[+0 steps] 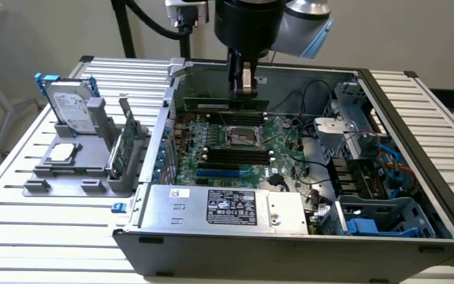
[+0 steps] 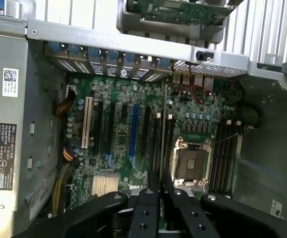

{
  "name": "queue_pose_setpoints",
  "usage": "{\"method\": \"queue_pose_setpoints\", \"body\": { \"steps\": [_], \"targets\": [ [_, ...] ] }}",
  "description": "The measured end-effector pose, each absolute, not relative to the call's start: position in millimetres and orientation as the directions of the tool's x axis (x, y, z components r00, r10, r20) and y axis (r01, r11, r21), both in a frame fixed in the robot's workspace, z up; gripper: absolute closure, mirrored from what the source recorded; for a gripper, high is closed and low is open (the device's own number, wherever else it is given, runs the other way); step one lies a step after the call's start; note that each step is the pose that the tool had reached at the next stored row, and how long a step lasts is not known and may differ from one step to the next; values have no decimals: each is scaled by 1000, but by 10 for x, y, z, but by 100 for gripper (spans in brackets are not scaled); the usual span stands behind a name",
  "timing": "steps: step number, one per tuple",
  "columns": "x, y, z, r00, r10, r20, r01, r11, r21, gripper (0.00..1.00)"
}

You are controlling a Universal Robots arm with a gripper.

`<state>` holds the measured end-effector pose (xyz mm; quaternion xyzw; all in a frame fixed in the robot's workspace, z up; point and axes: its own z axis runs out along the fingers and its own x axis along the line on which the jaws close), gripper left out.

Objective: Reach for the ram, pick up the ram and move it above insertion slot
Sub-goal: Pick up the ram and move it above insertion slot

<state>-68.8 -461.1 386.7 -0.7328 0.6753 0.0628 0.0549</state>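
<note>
Above the far side of the open grey computer case (image 1: pixel 290 248), the black gripper (image 1: pixel 245 89) is clamped on the thin green ram stick (image 1: pixel 220 107), held edge-down over the motherboard (image 1: pixel 235 148). It looks light, stiff and fragile, best pinched mid-length along its upper edge.

A plain pale wall (image 1: pixel 416 35) stands behind; a ribbed silver metal table (image 1: pixel 45 219) spreads below, evenly lit.
</note>
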Motion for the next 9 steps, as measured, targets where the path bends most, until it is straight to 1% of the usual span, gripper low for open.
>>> {"method": "queue_pose_setpoints", "body": {
  "steps": [9],
  "targets": [
    [-547,-4364,3845,80,-989,-128,-997,-82,7,87]
  ]
}}
